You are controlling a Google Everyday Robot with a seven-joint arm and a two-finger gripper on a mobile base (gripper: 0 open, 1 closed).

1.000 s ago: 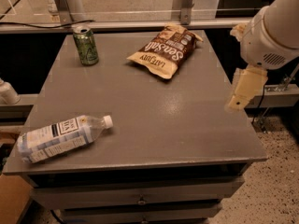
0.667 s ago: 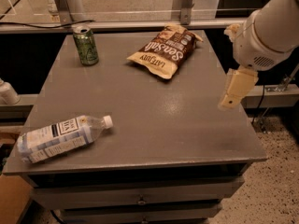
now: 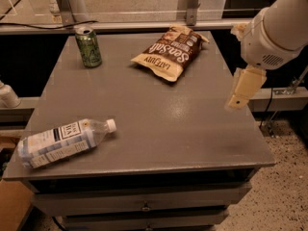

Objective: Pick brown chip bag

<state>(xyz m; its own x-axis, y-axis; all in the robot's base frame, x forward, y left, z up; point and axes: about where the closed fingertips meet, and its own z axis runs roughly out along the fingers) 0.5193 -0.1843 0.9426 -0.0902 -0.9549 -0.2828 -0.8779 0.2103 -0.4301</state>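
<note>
The brown chip bag [image 3: 171, 52] lies flat at the back of the grey table [image 3: 159, 129], right of centre, dark brown with tan edges and white "Sea Salt" lettering. My gripper [image 3: 240, 93] hangs from the white arm [image 3: 274, 32] above the table's right edge. It is in front of and to the right of the bag, well apart from it, and holds nothing.
A green can [image 3: 88, 46] stands at the back left. A clear water bottle [image 3: 65, 141] lies on its side at the front left edge. A rail and posts [image 3: 187, 6] run behind the table. Drawers [image 3: 144, 206] sit under the tabletop.
The arm and gripper have shifted a little left, from off the table's right side to above its right edge. The bag, can and bottle have not moved.
</note>
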